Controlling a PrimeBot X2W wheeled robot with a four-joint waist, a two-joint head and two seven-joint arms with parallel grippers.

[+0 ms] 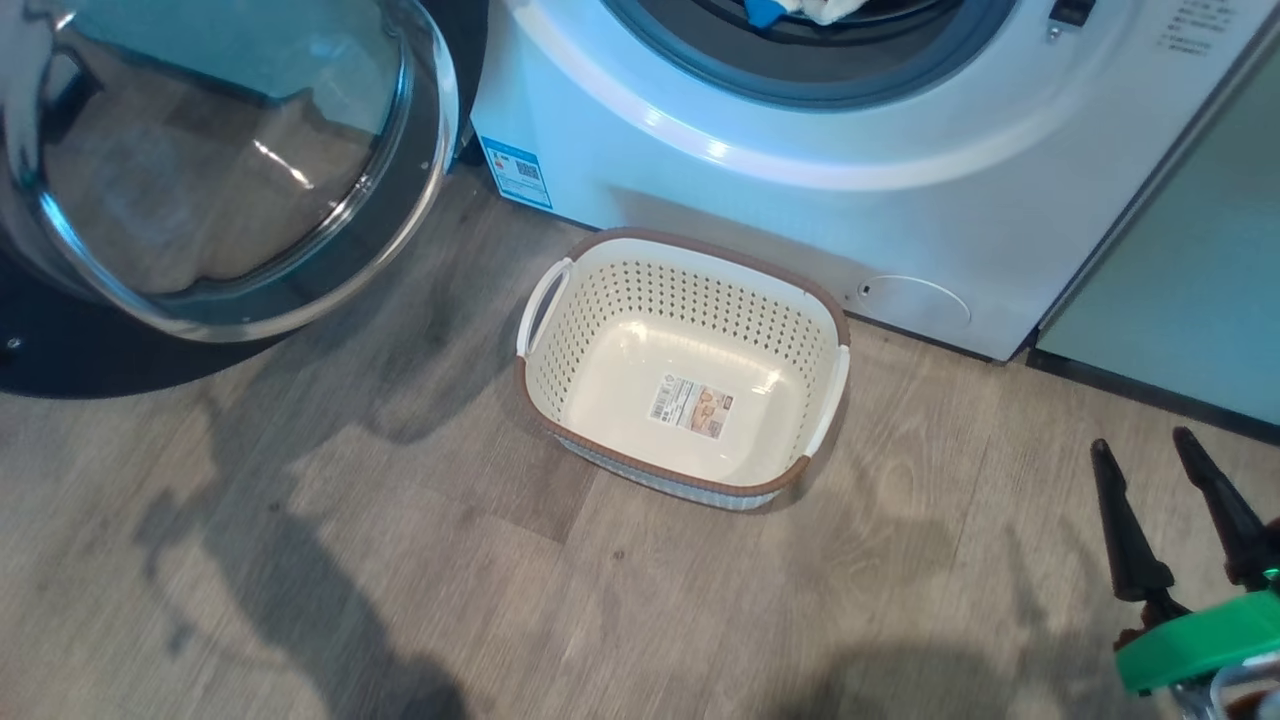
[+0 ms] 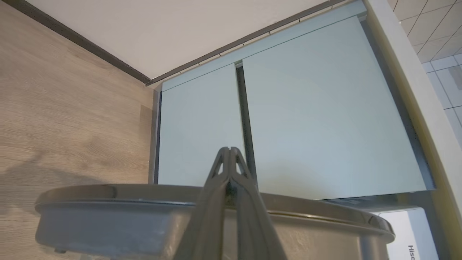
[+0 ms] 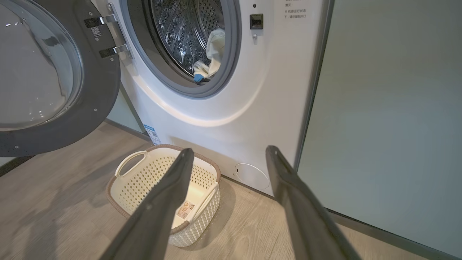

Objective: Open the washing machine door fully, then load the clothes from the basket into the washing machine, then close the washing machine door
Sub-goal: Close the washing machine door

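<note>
The washing machine [image 1: 800,200] stands with its door [image 1: 220,160] swung wide open to the left. Pale clothes [image 3: 213,54] with a blue piece lie inside the steel drum, and their edge shows at the drum mouth [image 1: 800,10]. The cream basket [image 1: 680,245] sits on the floor in front of the machine with just a label inside. My right gripper [image 1: 1142,440] hovers open at the lower right, well clear of the basket [image 3: 158,147]; its fingers [image 3: 169,202] hold nothing. My left gripper [image 2: 228,148] is shut and empty, its fingers lying across the door's round rim [image 2: 108,216].
Pale teal cabinets [image 3: 389,108] stand to the right of the machine, and more cabinets [image 2: 325,108] lie beyond the door. Wood-look floor [image 1: 350,550] spreads around the basket. The door's hinge [image 3: 108,36] sits at the machine's left.
</note>
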